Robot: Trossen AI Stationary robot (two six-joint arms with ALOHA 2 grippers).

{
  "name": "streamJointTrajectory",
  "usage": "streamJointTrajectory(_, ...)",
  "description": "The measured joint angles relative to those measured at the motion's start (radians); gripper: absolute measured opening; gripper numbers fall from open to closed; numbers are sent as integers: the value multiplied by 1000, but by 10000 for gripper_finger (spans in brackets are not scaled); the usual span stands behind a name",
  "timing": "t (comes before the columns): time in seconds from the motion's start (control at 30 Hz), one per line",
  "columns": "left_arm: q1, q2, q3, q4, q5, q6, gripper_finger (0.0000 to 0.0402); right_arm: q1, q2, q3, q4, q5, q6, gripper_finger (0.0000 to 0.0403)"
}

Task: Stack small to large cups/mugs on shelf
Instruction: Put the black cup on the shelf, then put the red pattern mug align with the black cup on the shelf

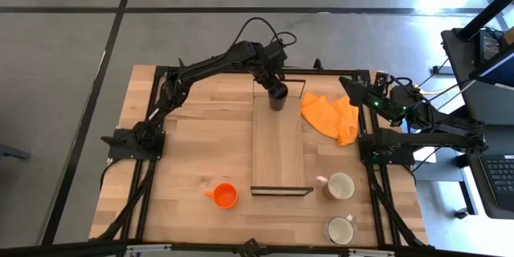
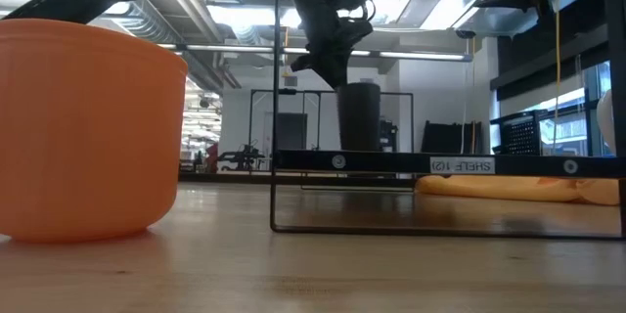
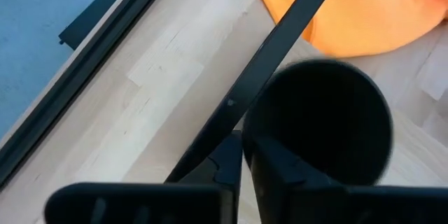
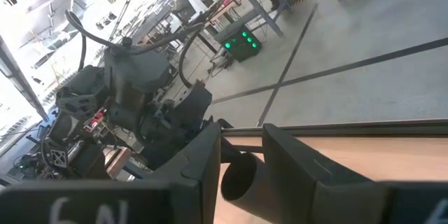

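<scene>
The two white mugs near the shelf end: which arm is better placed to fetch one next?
Probably the right. Both white mugs sit on the right gripper's side, and it carries nothing. The left gripper is busy with the black tumbler on the shelf.

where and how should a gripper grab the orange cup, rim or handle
Judging by its pose, the rim. The orange cup stands upright with its mouth open, left of the shelf, so coming straight down with one of the fingers inside the wall and one outside looks best. Its small handle points away from the shelf and seems too stubby to pinch; grip the opposite wall.
</scene>
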Motion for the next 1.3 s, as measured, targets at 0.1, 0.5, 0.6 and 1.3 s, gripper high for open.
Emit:
streamJointTrajectory(0.1,0,0,0,0,0,-2,35,0,0,0,-1,0,0,110)
streamJointTrajectory(0.5,2,-44,0,17,-33,-3,38,0,0,0,-20,1,-6,110)
streamJointTrajectory(0.6,2,-76,2,35,-35,-9,41,0,1,0,-40,1,-5,110)
streamJointTrajectory(1.3,-234,-169,-7,-1,-35,150,39,81,157,44,-326,-427,41,98)
